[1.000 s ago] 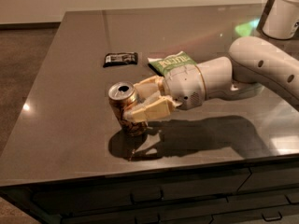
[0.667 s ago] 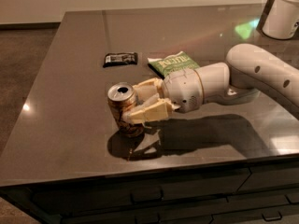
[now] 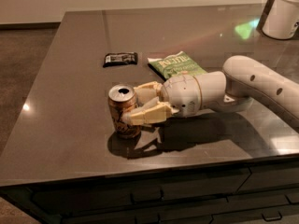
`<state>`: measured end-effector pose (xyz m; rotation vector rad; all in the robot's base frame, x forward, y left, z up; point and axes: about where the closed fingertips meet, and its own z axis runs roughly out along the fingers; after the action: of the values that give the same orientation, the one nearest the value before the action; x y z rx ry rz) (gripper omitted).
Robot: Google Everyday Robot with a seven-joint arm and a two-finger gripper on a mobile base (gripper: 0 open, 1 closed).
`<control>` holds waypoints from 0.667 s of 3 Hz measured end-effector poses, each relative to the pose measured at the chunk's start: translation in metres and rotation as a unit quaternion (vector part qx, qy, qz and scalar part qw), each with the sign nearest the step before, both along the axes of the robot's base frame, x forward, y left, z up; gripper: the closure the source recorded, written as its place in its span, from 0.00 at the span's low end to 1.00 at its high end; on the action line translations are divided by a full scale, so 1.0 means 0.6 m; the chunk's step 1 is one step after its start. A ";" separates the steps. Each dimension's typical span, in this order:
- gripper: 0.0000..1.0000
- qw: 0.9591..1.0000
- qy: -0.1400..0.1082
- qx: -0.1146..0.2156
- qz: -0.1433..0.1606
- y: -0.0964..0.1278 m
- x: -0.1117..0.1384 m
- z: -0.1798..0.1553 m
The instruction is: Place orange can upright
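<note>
The orange can (image 3: 120, 117) stands upright near the table's front edge, its silver lid and open pull-tab hole facing up. Its base looks to be resting on the dark table (image 3: 65, 139). My gripper (image 3: 131, 105) reaches in from the right, roughly level. One cream finger (image 3: 148, 90) is behind the can and the other finger (image 3: 145, 115) crosses its front side. The gripper is opening around the can. The white arm runs off to the right edge.
A green snack bag (image 3: 176, 63) lies just behind the gripper's wrist. A small black wrapper (image 3: 120, 58) lies further back left. A white container (image 3: 283, 14) stands at the back right corner. The table's front edge is close below the can.
The can and the gripper have come down a little, toward the table surface. The grip on the can is loosening.
</note>
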<state>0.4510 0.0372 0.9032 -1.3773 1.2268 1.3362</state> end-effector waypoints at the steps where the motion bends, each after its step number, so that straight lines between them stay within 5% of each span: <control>1: 0.37 1.000 0.001 0.010 0.001 0.000 0.003 -0.006; 2: 0.14 1.000 -0.001 0.013 0.001 -0.002 0.005 -0.013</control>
<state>0.4538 0.0358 0.8952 -1.3617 1.2028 1.3464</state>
